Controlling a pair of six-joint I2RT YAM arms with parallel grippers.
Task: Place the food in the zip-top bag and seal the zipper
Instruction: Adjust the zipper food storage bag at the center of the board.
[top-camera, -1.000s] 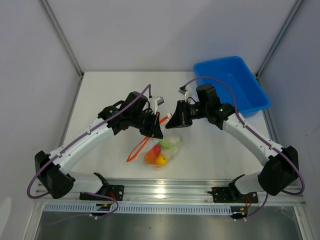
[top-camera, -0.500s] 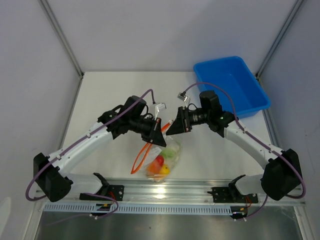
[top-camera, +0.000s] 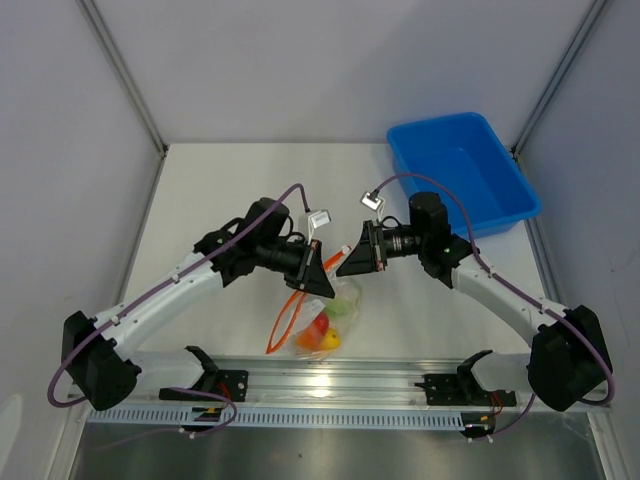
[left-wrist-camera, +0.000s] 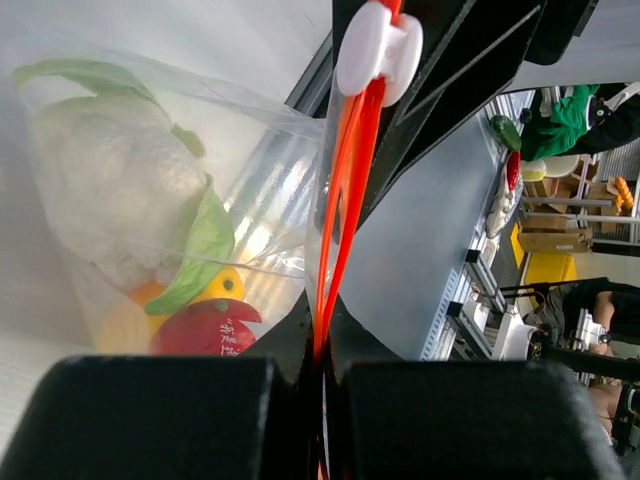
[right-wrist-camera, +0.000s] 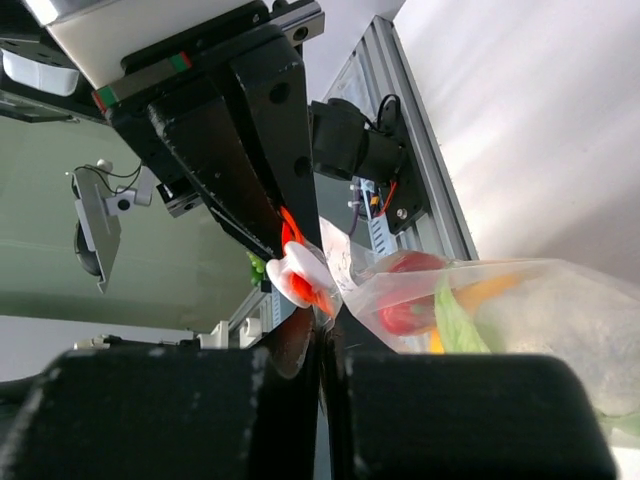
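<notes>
The clear zip-top bag (top-camera: 338, 312) hangs between my two grippers, just above the table's near edge. Inside it lies the food: a white-and-green cauliflower lump (left-wrist-camera: 110, 190), a yellow piece (left-wrist-camera: 225, 285) and a red piece (left-wrist-camera: 205, 330). The orange-red zipper (left-wrist-camera: 350, 180) runs up to a white slider (left-wrist-camera: 378, 45). My left gripper (left-wrist-camera: 322, 350) is shut on the zipper strip. My right gripper (right-wrist-camera: 328, 325) is shut on the bag's mouth edge right beside the slider (right-wrist-camera: 300, 275). A loose loop of the zipper (top-camera: 283, 320) droops to the left.
A blue plastic bin (top-camera: 460, 170) stands at the back right. The aluminium rail (top-camera: 330, 385) with the arm bases runs along the near edge, just below the hanging bag. Grey walls close in both sides.
Both grippers and the bag have shifted toward the near edge. The right gripper opened briefly and has shut again by the slider. The left gripper kept its hold.
</notes>
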